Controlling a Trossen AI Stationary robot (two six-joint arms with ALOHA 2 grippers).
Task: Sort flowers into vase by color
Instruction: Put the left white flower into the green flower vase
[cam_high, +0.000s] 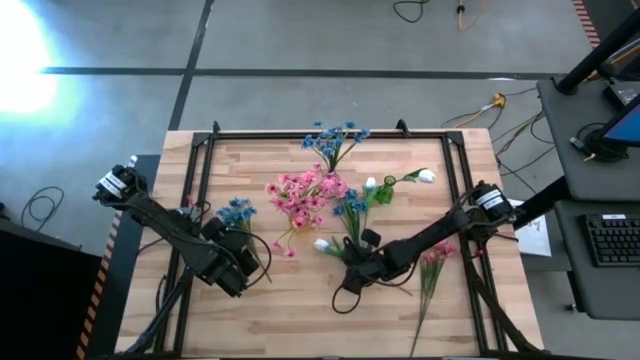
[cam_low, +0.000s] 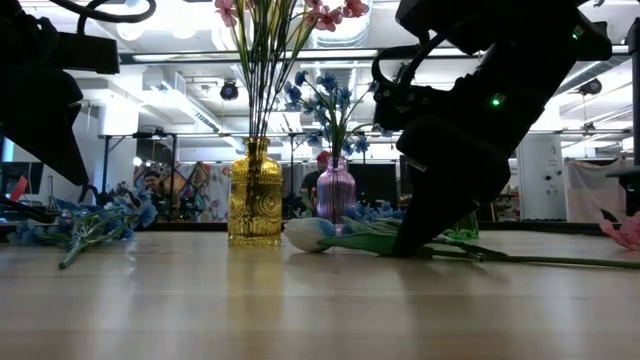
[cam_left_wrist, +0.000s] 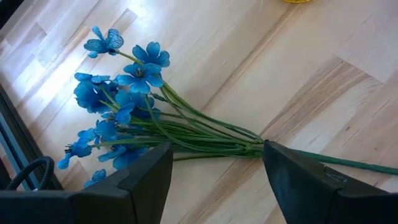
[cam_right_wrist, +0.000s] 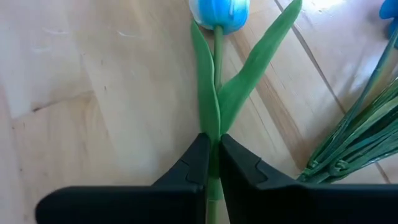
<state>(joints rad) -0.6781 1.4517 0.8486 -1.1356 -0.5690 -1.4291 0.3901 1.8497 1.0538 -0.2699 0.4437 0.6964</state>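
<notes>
Right tool (cam_right_wrist: 212, 163) sits low on the desk (cam_high: 300, 320), near centre, fingers pressed together on the green stem of a tulip-like bud (cam_right_wrist: 219, 12); the bud is white with a blue tint and lies flat on the wood, two long leaves spreading from the stem just ahead of the fingers. In the low view the same bud (cam_low: 308, 234) rests on the desk surface beside the dark bulk of the right arm. Left tool (cam_left_wrist: 214, 177) hovers at the left side of the desk, fingers spread wide on either side of the gathered stems of a blue spray (cam_left_wrist: 121, 102) lying flat; not touching it as far as can be seen. Yellow vase (cam_low: 254, 193) stands upright mid-desk with pink blossoms (cam_high: 303, 193). Purple vase (cam_low: 335, 189) stands farther back holding blue blossoms (cam_high: 335, 138). A second white bud (cam_high: 426, 176) on a green stem leans out of a green vase right of centre. A loose pink spray (cam_high: 434, 256) lies near right, beside the right arm. No legible brands, labels or writing on any item.
</notes>
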